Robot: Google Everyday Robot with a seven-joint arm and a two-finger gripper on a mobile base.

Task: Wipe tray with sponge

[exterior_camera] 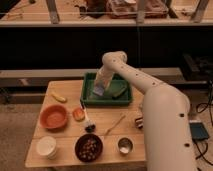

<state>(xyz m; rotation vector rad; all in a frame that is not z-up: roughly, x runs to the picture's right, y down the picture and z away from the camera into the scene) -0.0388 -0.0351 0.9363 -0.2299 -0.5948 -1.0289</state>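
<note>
On your far left, near the back edge of the pale wooden bench (67, 87), lies a small yellow curved item (58, 97). In front of it sit a round orange bowl (53, 116) and a white paper cup (46, 147). None of these concern you.

Moving right, a dark round bowl of brownish pieces (89, 147) stands at the front edge, with a small shiny metal cup (124, 145) beside it.

Behind them, at the back middle of the bench, is the dark green rectangular plastic tray (115, 102) — your work surface. The white arm reaches down over its left half, and the claw (99, 89) sits there with its jaws drawn together. The slate-blue soft rectangular sponge (98, 92) shows at their tip, so it reads as clamped. Whether it is on the tray floor or above it, you cannot tell from here.

I judge the wiping step itself is in hand — pickup done, strokes under way or about to begin.

A darker patch (120, 92) lies in the tray's right half. The next move calls for steady downward pressure and a sweep rightward across the floor, stopping short of the raised wall. Right of the tray, a brown-and-white striped block (139, 122) rests close against the robot's body.
</note>
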